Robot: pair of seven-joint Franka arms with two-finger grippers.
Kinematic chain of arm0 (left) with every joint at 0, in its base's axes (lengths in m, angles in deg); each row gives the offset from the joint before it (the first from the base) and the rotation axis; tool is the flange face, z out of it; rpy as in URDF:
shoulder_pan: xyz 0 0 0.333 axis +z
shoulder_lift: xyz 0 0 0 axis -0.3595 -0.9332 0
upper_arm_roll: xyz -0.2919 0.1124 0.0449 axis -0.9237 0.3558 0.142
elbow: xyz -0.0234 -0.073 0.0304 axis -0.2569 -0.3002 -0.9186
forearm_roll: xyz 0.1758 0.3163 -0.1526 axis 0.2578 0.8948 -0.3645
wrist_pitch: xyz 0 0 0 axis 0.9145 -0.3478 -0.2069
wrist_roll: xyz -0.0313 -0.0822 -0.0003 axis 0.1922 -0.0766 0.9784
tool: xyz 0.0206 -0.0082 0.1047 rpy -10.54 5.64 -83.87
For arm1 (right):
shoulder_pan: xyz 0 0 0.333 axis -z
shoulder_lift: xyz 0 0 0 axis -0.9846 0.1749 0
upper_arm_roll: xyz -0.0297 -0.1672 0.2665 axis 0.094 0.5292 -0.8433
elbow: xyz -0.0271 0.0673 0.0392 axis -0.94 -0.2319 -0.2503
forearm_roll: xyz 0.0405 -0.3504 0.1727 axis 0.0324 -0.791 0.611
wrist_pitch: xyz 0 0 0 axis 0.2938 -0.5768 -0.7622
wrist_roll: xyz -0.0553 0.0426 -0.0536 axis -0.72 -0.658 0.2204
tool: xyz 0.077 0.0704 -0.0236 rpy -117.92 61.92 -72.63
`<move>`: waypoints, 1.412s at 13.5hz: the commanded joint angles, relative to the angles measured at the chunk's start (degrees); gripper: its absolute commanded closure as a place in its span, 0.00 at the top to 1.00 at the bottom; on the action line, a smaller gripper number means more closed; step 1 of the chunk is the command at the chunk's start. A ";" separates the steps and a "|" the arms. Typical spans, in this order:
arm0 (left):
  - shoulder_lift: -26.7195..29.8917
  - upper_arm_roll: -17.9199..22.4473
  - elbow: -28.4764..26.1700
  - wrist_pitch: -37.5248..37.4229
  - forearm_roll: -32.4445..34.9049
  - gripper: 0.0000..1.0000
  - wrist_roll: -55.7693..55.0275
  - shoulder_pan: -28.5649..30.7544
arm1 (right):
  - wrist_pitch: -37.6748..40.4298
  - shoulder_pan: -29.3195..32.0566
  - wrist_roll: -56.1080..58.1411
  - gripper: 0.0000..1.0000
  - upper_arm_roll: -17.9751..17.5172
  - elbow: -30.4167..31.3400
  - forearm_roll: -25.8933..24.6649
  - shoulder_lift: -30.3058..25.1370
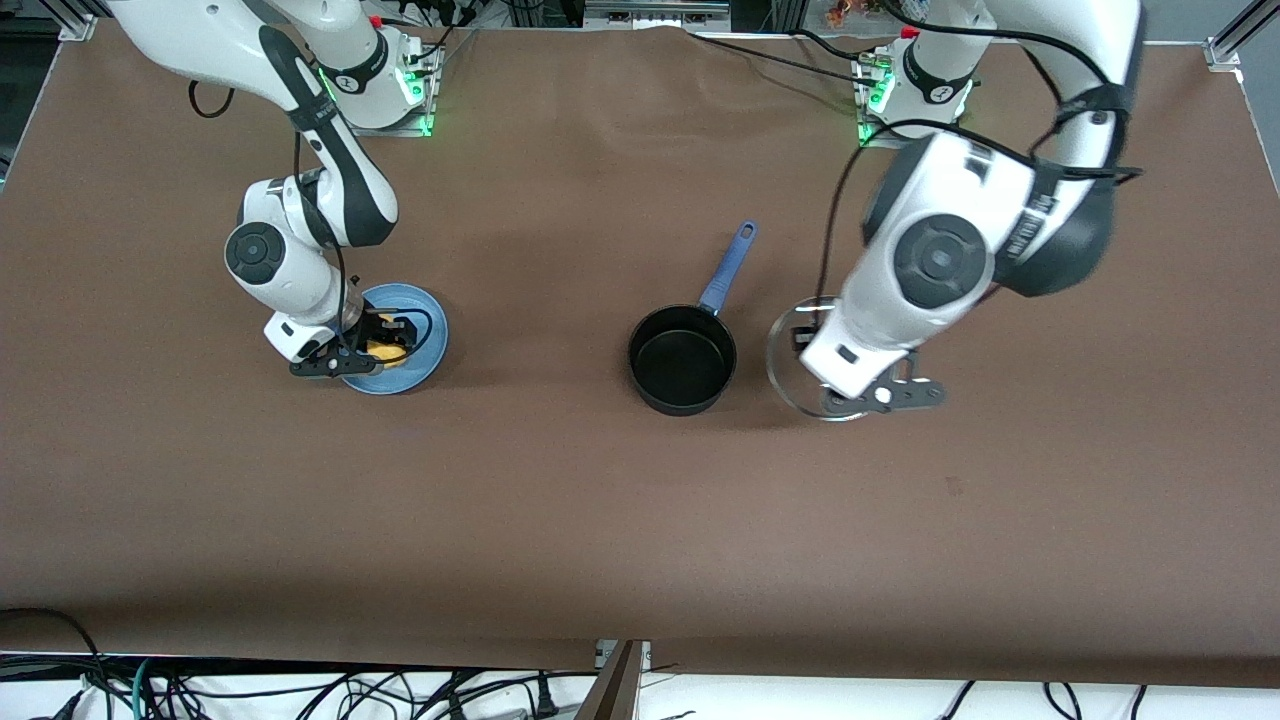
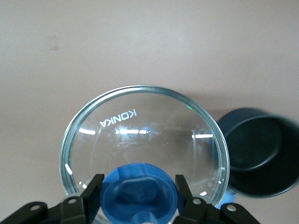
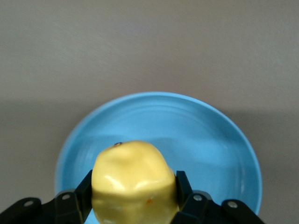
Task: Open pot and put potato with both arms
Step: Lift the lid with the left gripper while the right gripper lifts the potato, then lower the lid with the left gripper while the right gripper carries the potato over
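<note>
The black pot [image 1: 682, 360] stands open in the middle of the table, its blue handle [image 1: 728, 268] pointing toward the robots' bases. My left gripper [image 2: 138, 191] is shut on the blue knob [image 2: 140, 193] of the clear glass lid [image 2: 140, 135]. It holds the lid [image 1: 785, 345] beside the pot [image 2: 261, 158], toward the left arm's end. My right gripper [image 3: 133, 193] is shut on the yellow potato [image 3: 133, 179] over the light-blue plate [image 3: 196, 135]. In the front view the right gripper [image 1: 380, 345] and potato [image 1: 386, 352] are over that plate [image 1: 425, 345]. The left gripper [image 1: 825, 372] is mostly hidden under its own wrist.
The brown table cover [image 1: 600, 520] is bare around the pot and the plate. Cables hang below the table's edge nearest the front camera [image 1: 300, 690]. The arm bases [image 1: 400, 80] stand at the top of the front view.
</note>
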 commanded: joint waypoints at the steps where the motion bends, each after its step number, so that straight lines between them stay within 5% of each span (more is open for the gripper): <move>1: 1.28 -0.84 -1.65 -3.00 2.67 0.42 8.82 4.71 | 11.32 -2.02 -7.60 0.12 -3.05 -8.97 0.55 -0.79; 6: 2.15 -1.10 -8.32 -1.09 10.15 0.39 20.35 11.84 | 25.13 -14.93 -30.97 0.13 -3.14 -31.72 0.73 8.59; 11: 3.04 -1.45 -20.17 14.62 9.88 0.40 33.28 21.86 | 25.95 -27.33 -50.33 0.13 -3.06 -54.59 0.47 25.64; 15: 2.33 -1.54 -33.27 36.14 9.80 0.40 33.38 23.37 | 20.77 -30.15 -52.46 0.13 -2.97 -58.32 0.55 28.84; 19: 0.15 -1.54 -34.70 39.87 9.44 0.46 33.21 23.45 | 17.95 -31.74 -53.78 0.14 -2.88 -58.67 0.03 30.50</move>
